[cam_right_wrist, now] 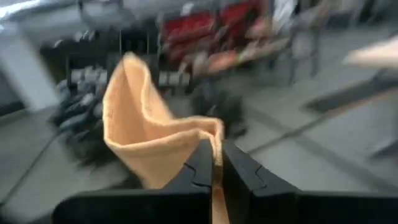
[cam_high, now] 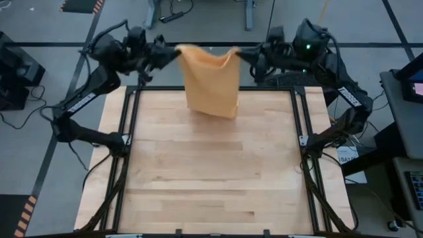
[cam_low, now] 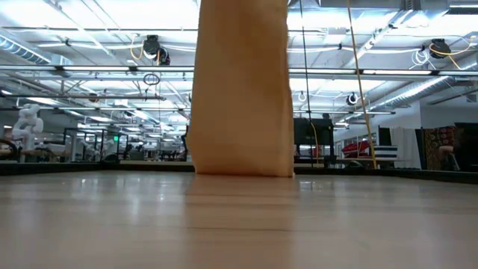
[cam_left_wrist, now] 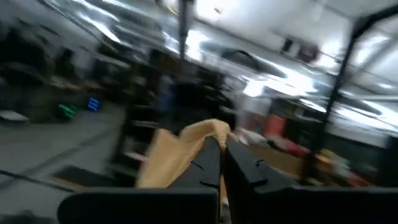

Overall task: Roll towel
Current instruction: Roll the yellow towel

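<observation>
The orange-yellow towel (cam_high: 210, 82) hangs as a long sheet over the far part of the wooden table (cam_high: 211, 178), held up by its two top corners. My left gripper (cam_high: 177, 54) is shut on the left top corner and my right gripper (cam_high: 239, 54) on the right one. The top edge sags a little between them. In the low view the towel (cam_low: 240, 90) hangs straight down. Its lower edge (cam_low: 243, 173) is close to the tabletop; whether it touches, I cannot tell. My left gripper pinches the towel's top left corner (cam_left_wrist: 208, 130) between its two fingers, coming about level from the table's left side. The cloth falls away below the fingers (cam_left_wrist: 245, 165). My right gripper pinches the top right corner (cam_right_wrist: 214, 134) between its two fingers, level from the table's right side. A strip of cloth (cam_right_wrist: 217, 193) runs back between the fingers, and the rest bulges out and hangs below.
Black frame rails (cam_high: 132, 132) run along the table's left and right sides, with the arms' bases partway along them. The near part of the tabletop (cam_high: 211, 198) is bare wood. Beyond the far edge lies the workshop floor with cables.
</observation>
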